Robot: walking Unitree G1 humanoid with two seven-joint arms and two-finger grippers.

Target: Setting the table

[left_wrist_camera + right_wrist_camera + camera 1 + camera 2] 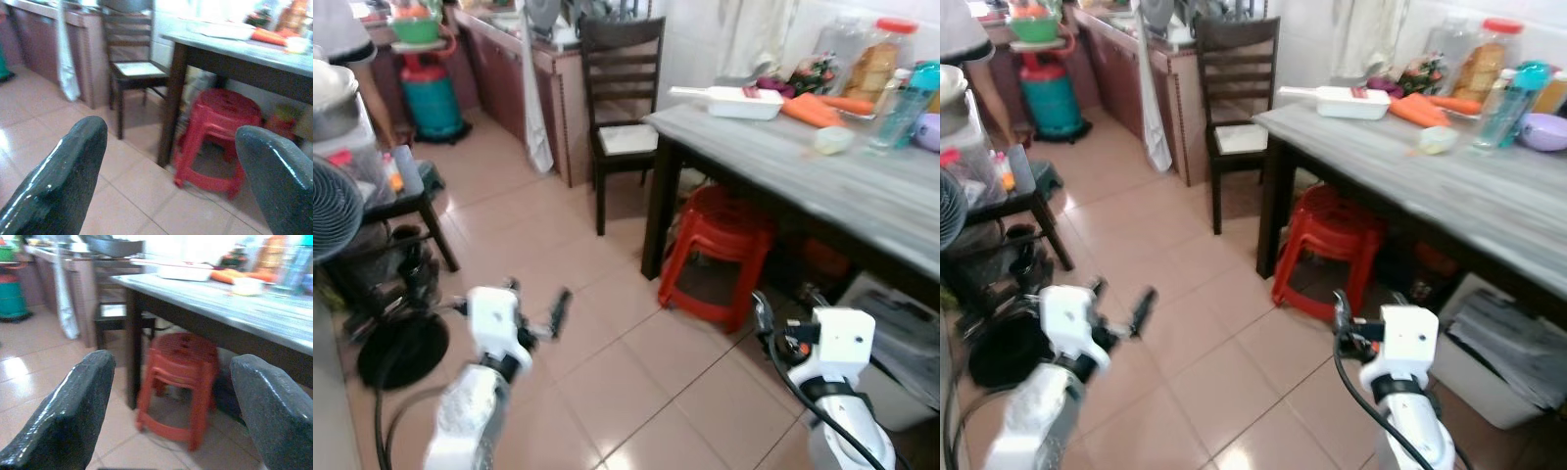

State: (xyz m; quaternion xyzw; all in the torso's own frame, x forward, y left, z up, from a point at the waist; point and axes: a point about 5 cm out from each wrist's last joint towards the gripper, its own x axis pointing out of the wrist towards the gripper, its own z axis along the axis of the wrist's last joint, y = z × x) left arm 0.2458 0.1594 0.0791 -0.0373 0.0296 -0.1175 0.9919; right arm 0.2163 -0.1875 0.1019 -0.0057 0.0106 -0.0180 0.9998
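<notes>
While the robot is standing on the tiled floor (607, 372) and facing the table (862, 186), both arms are reaching forward at a low height. The left gripper (171, 161) is hovering over the floor, well apart from the table; its fingers (63, 181) are spread wide with nothing between them. The right gripper (171, 396) is hanging near the table's front edge, its fingers (68, 411) likewise spread and empty. A grey tabletop is resting on dark legs, and a red stool (720, 250) is sitting under it, just beside the near leg. On the tabletop, toward the far side, a white tray (736, 101) is lying next to carrots (818, 108); a pale cup (833, 140) is standing nearer the front edge, and a blue bottle (907, 103), a purple bowl (1544, 130) and a jar with a red lid (879, 61) are standing by the wall. A dark wooden chair (622, 98) is standing at the table's end. A green gas cylinder (431, 93) is standing by the far counter, and a black fan (342, 225) is sitting at the robot's left. A person's sleeve (337, 34) is showing at the upper left.
</notes>
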